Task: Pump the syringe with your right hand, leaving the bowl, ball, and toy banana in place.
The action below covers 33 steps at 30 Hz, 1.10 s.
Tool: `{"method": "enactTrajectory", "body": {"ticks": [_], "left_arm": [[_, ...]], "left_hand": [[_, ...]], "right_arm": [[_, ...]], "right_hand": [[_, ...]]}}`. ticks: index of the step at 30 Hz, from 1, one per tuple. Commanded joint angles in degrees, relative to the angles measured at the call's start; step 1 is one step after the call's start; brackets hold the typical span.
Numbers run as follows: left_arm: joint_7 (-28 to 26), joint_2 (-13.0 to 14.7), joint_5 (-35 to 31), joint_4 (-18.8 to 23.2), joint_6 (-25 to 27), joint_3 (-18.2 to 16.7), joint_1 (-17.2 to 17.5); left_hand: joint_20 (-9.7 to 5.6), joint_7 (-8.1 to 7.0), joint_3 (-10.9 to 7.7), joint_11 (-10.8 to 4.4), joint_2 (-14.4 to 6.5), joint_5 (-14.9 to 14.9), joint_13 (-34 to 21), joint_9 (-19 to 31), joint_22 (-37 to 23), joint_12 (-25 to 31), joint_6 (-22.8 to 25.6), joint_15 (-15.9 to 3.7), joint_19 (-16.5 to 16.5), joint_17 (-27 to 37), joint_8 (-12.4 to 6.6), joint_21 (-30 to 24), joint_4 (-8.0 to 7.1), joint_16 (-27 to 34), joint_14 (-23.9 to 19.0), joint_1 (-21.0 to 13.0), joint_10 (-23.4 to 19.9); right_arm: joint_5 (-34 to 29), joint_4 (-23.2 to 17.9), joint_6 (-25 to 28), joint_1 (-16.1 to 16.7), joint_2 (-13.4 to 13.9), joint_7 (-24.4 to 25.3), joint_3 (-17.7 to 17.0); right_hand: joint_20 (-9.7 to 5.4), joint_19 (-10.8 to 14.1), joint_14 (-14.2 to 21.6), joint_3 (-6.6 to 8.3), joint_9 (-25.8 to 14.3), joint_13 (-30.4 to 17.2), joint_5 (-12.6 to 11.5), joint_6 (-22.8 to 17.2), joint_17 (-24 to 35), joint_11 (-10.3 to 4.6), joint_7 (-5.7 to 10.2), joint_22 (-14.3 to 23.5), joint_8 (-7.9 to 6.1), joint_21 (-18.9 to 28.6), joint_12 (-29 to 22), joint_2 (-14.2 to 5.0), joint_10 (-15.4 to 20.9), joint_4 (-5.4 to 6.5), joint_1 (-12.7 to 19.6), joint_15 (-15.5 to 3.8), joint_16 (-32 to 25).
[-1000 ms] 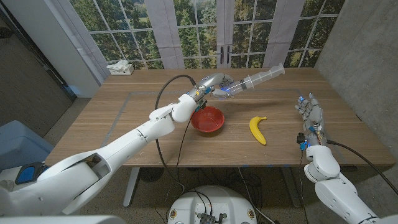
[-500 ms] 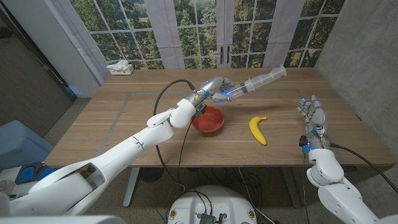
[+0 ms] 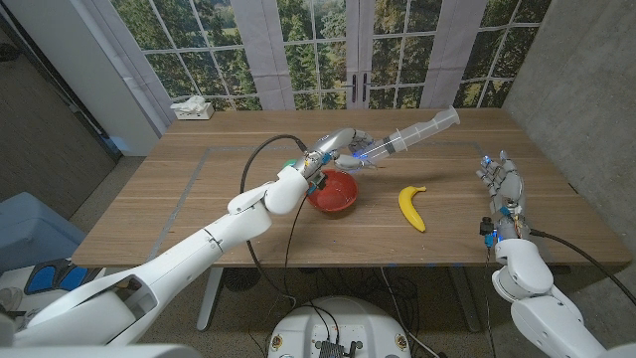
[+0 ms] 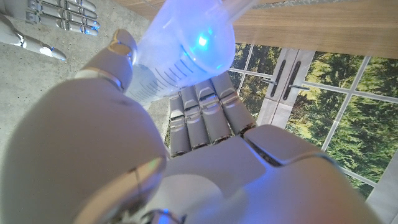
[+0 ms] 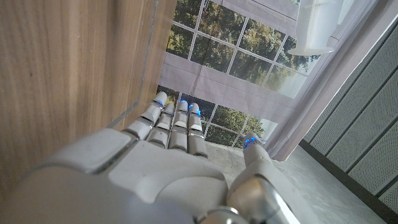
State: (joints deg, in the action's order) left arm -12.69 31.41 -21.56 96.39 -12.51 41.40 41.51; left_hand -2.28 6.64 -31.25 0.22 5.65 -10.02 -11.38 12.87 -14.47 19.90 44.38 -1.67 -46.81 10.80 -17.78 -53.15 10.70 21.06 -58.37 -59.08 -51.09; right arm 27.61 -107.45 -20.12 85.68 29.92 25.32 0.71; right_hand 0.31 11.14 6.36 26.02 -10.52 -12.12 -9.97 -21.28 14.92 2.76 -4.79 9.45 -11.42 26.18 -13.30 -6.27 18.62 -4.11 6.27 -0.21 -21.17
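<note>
My left hand (image 3: 343,145) grips the barrel end of a clear syringe (image 3: 412,131) and holds it in the air above the table, behind the red bowl (image 3: 348,202). The syringe slants up to the right, its plunger end toward my right side. In the left wrist view the syringe (image 4: 186,43) glows blue against the curled fingers of my left hand (image 4: 155,143). A yellow toy banana (image 3: 411,207) lies to the right of the bowl. My right hand (image 3: 500,180) is near the table's right edge, fingers straight and apart, holding nothing; the right wrist view shows my right hand (image 5: 168,162) the same way.
A white tissue box (image 3: 192,107) sits at the table's far left corner. Windows run behind the wooden table (image 3: 199,189) and a grey wall stands to the right. Bare wood lies between the banana and my right hand.
My left arm has slid slightly nearer, carrying the syringe a little with it. My right hand has drifted a touch to the right and stays empty.
</note>
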Motion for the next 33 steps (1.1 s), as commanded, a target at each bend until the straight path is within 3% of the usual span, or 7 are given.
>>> {"method": "enactTrajectory", "body": {"ticks": [1,18,33], "left_arm": [[-0.85,0.71,0.39,0.81,-1.71,-1.46,2.44],[-1.67,0.53,-0.15,-0.53,-3.56,-2.2,2.62],[-1.0,0.03,-0.54,-2.41,-4.88,-1.97,1.19]], "left_hand": [[-8.81,-5.31,-0.14,-9.22,-9.99,-0.18,-0.14,0.29,-0.02,-0.07,10.44,-12.23,-2.89,0.1,0.07,-0.59,-0.34,-0.01,-8.39,-10.16,-9.51],[-8.72,-5.9,0.29,-10.29,-10.02,-0.15,-0.11,0.25,0.41,-0.62,10.63,-12.24,-2.43,0.09,0.78,-1.44,-0.46,-0.51,-8.53,-10.15,-9.54],[-8.67,-6.01,0.67,-10.49,-10.11,-0.13,-0.1,0.23,0.82,-1.1,10.86,-12.24,-1.92,0.09,1.35,-2.12,-0.57,-0.98,-8.58,-9.99,-9.58]], "right_arm": [[-1.71,-3.09,2.77,-0.34,1.05,0.58,-1.16],[-1.94,-4.94,6.5,-3.4,2.22,0.37,-3.49],[-3.93,-4.52,7.83,-6.36,3.03,-0.01,-3.47]], "right_hand": [[0.01,0.59,0.14,0.02,-0.28,-0.13,-0.04,-0.1,0.14,-0.09,0.21,0.17,-0.04,-0.35,0.37,-2.02,0.07,-0.03,0.27,0.08,0.08],[-0.01,0.94,0.28,-0.03,-0.28,-0.14,-0.04,0.01,0.19,0.06,0.2,0.18,0.01,-0.74,0.4,-2.06,0.1,0.04,0.24,0.01,0.14],[-0.35,1.55,0.3,-0.07,-0.28,-0.15,-0.05,0.04,0.23,-0.01,0.17,0.18,0.02,-0.96,0.47,-2.09,0.02,0.09,0.23,0.0,0.23]]}}
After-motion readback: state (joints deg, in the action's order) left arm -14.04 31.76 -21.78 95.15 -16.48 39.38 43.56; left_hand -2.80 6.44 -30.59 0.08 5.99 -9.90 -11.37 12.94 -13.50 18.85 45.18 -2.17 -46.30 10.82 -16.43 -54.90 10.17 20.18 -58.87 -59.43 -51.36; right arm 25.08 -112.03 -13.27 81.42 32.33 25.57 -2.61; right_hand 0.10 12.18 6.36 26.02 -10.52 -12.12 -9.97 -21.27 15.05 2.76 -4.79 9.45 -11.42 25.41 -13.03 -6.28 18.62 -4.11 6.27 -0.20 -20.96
